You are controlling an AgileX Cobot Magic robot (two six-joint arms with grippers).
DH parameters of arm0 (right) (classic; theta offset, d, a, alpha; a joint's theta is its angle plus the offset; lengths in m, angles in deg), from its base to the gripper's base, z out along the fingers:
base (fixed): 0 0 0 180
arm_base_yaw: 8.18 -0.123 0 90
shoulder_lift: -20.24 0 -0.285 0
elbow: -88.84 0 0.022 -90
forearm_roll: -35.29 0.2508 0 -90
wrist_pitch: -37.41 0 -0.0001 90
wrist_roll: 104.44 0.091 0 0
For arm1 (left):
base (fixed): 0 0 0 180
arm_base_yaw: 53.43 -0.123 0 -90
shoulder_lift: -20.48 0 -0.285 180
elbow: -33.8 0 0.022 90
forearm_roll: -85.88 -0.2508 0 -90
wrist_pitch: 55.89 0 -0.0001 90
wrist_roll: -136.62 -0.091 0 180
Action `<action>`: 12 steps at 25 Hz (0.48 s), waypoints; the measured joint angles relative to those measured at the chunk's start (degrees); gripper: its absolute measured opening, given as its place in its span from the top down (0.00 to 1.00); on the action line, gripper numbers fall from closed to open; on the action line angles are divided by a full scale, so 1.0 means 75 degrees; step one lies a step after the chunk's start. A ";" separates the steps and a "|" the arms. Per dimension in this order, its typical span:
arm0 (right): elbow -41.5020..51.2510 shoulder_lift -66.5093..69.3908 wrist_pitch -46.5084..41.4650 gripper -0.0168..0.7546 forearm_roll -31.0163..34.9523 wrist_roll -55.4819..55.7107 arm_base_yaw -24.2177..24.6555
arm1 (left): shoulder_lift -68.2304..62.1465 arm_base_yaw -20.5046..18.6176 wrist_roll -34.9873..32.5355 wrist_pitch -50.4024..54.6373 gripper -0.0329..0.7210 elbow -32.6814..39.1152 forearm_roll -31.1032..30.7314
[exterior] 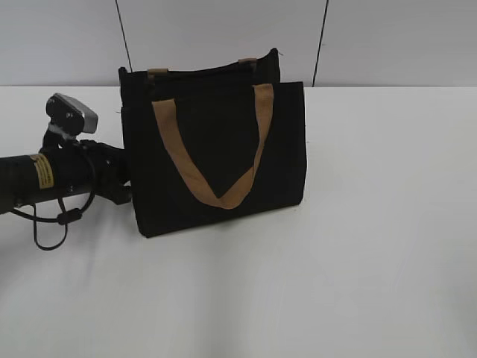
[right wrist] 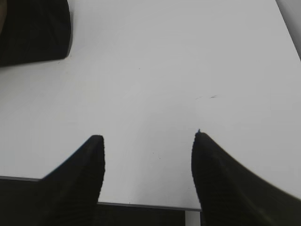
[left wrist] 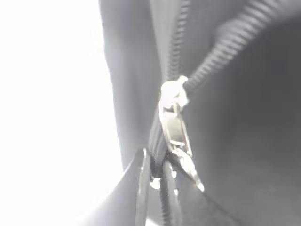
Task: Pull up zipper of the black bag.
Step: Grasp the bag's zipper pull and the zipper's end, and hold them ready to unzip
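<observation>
The black bag (exterior: 283, 149) with tan handles (exterior: 223, 198) stands upright on the white table (exterior: 358, 268). My left gripper (exterior: 125, 191) is pressed against the bag's left side, low down. In the left wrist view its two fingers (left wrist: 156, 188) are close together on the lower end of the silver zipper pull (left wrist: 176, 132). The slider (left wrist: 173, 92) sits just beyond, and the zipper teeth (left wrist: 221, 52) part above it. My right gripper (right wrist: 148, 141) is open and empty over bare table and does not show in the exterior view.
A corner of the bag (right wrist: 33, 33) shows at the top left of the right wrist view. The table's front edge (right wrist: 141, 205) runs under the right fingers. A grey wall (exterior: 387, 37) stands behind the table.
</observation>
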 joint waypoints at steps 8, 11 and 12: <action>0.0000 0.0000 0.0000 0.40 0.0000 0.0000 0.0000 | 0.2078 -0.0095 0.0000 0.2320 0.92 0.0000 -0.0068; 0.0000 0.0000 0.0000 0.40 0.0000 0.0000 0.0000 | 0.2721 -0.0095 0.0000 0.2796 0.92 0.0000 -0.0094; 0.0000 0.0000 0.0000 0.40 0.0000 0.0000 0.0000 | 0.2914 -0.0095 0.0000 0.2862 0.92 0.0000 -0.0094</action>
